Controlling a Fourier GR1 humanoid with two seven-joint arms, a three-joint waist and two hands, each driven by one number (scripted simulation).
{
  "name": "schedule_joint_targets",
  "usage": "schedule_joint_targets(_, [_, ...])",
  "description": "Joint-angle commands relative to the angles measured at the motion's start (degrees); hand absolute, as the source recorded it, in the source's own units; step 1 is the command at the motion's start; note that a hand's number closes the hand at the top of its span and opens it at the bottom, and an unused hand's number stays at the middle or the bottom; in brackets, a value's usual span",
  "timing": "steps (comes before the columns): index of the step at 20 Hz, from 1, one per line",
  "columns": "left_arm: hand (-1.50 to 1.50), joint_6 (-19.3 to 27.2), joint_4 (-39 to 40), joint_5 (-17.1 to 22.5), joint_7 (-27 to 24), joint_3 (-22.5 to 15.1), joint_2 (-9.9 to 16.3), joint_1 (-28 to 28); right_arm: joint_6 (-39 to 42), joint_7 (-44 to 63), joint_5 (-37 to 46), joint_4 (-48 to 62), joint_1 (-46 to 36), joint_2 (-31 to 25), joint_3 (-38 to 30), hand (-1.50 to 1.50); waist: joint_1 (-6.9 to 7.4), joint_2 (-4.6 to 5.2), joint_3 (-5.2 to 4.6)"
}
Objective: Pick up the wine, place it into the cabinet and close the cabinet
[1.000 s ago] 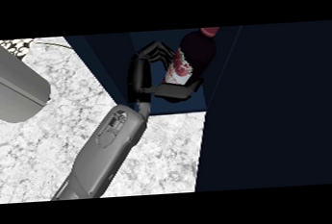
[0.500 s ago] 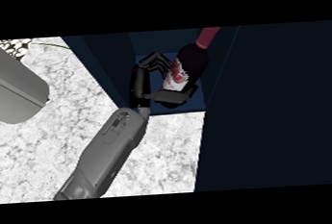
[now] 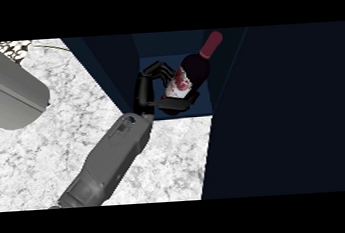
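Now we hold the dark red-capped wine bottle [image 3: 190,73], our black left hand [image 3: 153,92] grasping it, inside the dark blue cabinet [image 3: 121,66], above the white marbled counter [image 3: 51,146].

Bright counter [image 3: 51,146], deeply shadowed cabinet [image 3: 293,106].

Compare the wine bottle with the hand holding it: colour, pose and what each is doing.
Colour: the wine bottle is dark red with a white and red label, while the left hand is black.
Pose: the bottle is one straight body tilted with its red neck toward the view's top right; the hand is bent, fingers curled.
Role: the bottle is held; the hand wraps round its label end.
Both sit within the dark blue cabinet opening.
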Motion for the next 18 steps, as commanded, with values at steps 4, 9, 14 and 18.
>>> schedule_joint_targets(4, [1.50, -2.45, 8.39, 5.05, -5.53, 4.71, 0.00, -5.33, -1.00, 3.52, -2.36, -4.66, -0.81, 0.16, 0.56, -1.50, -0.55, 0.12, -0.05])
schedule_joint_targets(9, [1.50, -5.77, 11.51, 10.10, -7.38, 7.44, 0.00, -7.19, -1.05, 1.31, -1.59, -1.01, -2.06, 0.67, 0.39, -1.50, -0.68, 0.28, -0.04])
schedule_joint_targets(14, [1.50, -6.17, 17.79, 9.69, -6.40, 9.99, 0.00, -11.76, 0.54, 2.51, -4.78, -4.23, 0.93, 0.65, -0.72, -1.50, -0.79, 0.24, 0.00])
schedule_joint_targets(18, [1.50, -7.80, 22.50, 9.39, -8.80, 11.57, 0.46, -13.86, -1.34, 2.95, -2.28, -3.46, -2.12, 1.54, 0.56, -1.50, -1.39, 0.57, -0.06])
